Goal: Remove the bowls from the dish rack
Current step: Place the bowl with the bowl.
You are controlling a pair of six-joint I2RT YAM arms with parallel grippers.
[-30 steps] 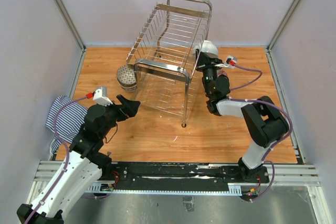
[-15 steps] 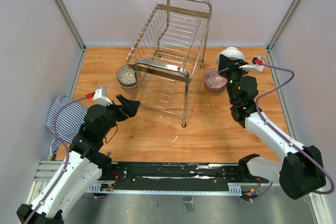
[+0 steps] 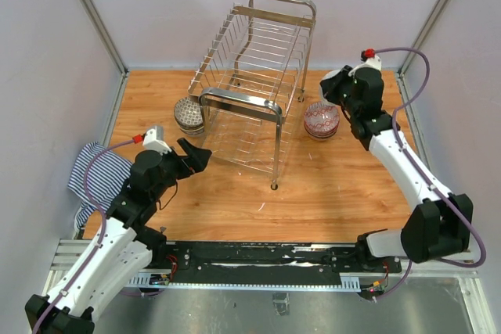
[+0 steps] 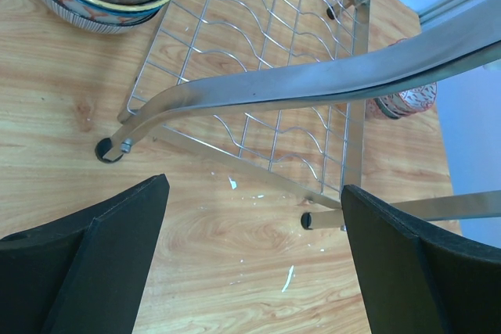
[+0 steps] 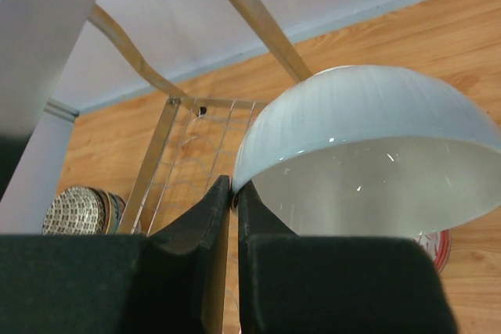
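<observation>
The chrome dish rack stands at the back middle of the table, and no bowls show in it. My right gripper is shut on the rim of a pale blue-white bowl. It holds that bowl in the air just right of the rack, above a red patterned bowl on the table. A stack of dark patterned bowls sits at the rack's left side. My left gripper hangs open over bare wood by the rack's near left leg, with nothing between its fingers.
A striped cloth lies at the table's left edge. The rack's thick loop handle crosses just ahead of my left gripper. Walls close the table on three sides.
My right arm has carried the pale bowl away from the rack's right side and now holds it above the red patterned bowl. The left arm has barely moved.
</observation>
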